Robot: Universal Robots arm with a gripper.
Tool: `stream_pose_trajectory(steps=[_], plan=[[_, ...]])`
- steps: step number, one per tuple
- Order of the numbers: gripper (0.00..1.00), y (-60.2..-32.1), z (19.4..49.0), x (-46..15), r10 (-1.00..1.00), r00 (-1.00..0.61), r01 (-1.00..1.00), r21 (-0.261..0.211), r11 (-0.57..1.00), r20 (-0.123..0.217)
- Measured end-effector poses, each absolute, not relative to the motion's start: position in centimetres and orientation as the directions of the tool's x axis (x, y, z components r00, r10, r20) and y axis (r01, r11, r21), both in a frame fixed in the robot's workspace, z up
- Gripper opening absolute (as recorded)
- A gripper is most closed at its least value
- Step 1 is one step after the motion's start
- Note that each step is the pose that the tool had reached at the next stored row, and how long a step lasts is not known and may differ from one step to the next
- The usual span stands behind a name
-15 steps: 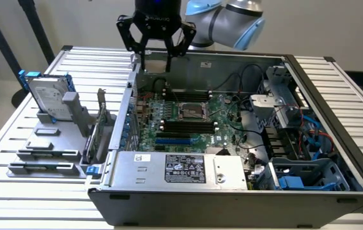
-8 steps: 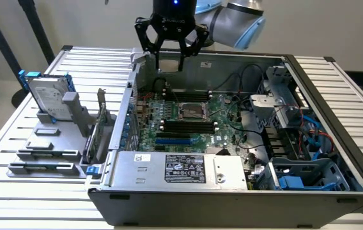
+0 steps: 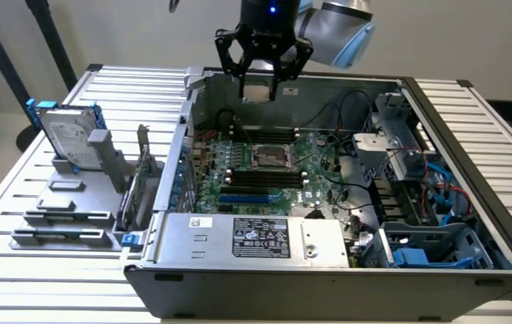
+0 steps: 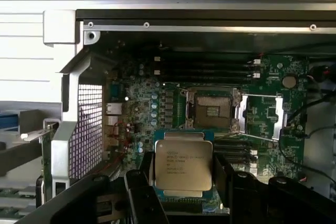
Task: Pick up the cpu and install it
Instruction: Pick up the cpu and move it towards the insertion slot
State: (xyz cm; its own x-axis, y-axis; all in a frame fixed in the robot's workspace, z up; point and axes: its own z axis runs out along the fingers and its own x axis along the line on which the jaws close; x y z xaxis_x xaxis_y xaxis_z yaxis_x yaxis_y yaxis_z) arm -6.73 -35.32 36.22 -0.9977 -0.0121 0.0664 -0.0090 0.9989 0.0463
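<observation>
While the gripper [image 3: 263, 79] hangs above the open computer case [image 3: 472, 175], its two dark fingers [image 4: 224, 174] stand wide apart and press on opposite edges of the cpu [image 4: 183, 165]. The tool is clenched on the chip and nothing else touches it. In the exterior view the cpu [image 3: 257, 92] shows as a small pale square between the fingertips, held in the air over the far wall of the case, at twelve o'clock from the socket [image 3: 272, 156] on the motherboard [image 3: 238, 182] and well apart from it. The wrist view has the chip's shiny grey top facing the camera, with the bare socket [image 4: 212, 109] lying beyond it.

From the socket, the hard drive [image 3: 69, 138] stands in its holder outside the case at about nine o'clock in the exterior view, and the power supply [image 3: 256, 237] lies at six o'clock.

The arm is cut off by the edge of the exterior view. On the wrist camera the fingers run out of frame, the chip's nearest edge is in plain view between them, and its printed lines are too small to read.
</observation>
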Motion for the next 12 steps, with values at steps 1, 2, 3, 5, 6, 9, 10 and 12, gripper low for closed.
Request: stream_pose_trajectory(steps=[1, 2, 3, 5, 6, 9, 10, 12], plan=[[0.55, -35.2, 36.1, -6.3, -0.012, -0.998, -0.009, 0.046, 0.999, 0.066], [0.55, -35.1, 35.9, -5.9, -0.012, -0.998, -0.009, 0.046, 0.999, 0.066], [0.55, -35.1, 35.7, -5.4, -0.012, -0.998, -0.009, 0.046, 0.999, 0.066], [0.55, -35.0, 35.3, -4.6, -0.011, -0.998, -0.008, 0.046, 0.999, 0.066], [0.55, -35.0, 35.1, -4.2, -0.01, -0.998, -0.007, 0.046, 0.999, 0.066], [0.55, -35.0, 34.6, -3.7, -0.006, -0.998, -0.003, 0.046, 0.999, 0.066], [0.55, -35.0, 34.4, -3.6, -0.004, -0.998, -0.001, 0.046, 0.999, 0.066], [0.55, -35.0, 34.1, -3.5, -0.002, -0.998, 0.001, 0.046, 0.999, 0.066]])
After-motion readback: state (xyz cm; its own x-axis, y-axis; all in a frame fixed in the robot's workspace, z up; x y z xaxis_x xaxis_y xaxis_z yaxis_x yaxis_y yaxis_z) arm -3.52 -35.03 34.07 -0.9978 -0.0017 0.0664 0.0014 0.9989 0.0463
